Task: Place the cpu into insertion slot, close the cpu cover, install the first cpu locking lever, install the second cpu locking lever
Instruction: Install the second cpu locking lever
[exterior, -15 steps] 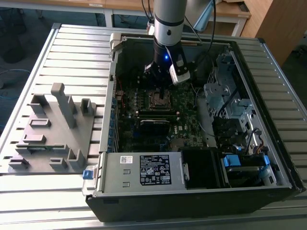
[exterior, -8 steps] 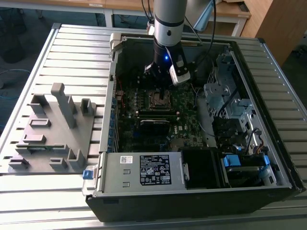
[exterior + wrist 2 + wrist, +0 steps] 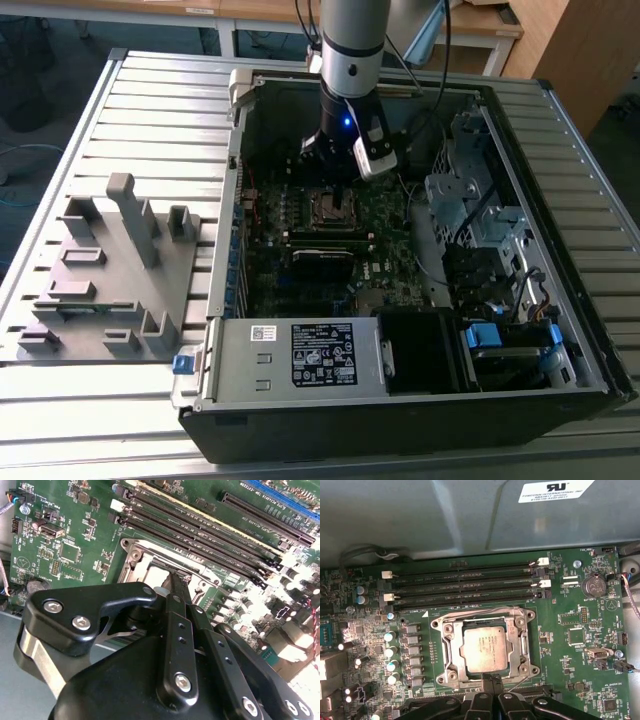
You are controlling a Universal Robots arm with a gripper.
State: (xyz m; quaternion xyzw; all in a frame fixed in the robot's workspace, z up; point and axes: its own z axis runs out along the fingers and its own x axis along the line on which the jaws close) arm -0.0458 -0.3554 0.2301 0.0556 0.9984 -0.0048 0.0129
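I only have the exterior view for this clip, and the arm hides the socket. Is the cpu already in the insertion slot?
Observer: Yes. In the first wrist view the cpu lies flat inside the insertion slot, metal top facing up.
Operator: Is the cover down over it?
Observer: The cpu cover lies flat on the socket and frames the chip on all sides.
Operator: Where exactly is the gripper?
Observer: The gripper is shut, and its tips meet at the socket's edge, close to a thin wire lever that angles out from that edge.
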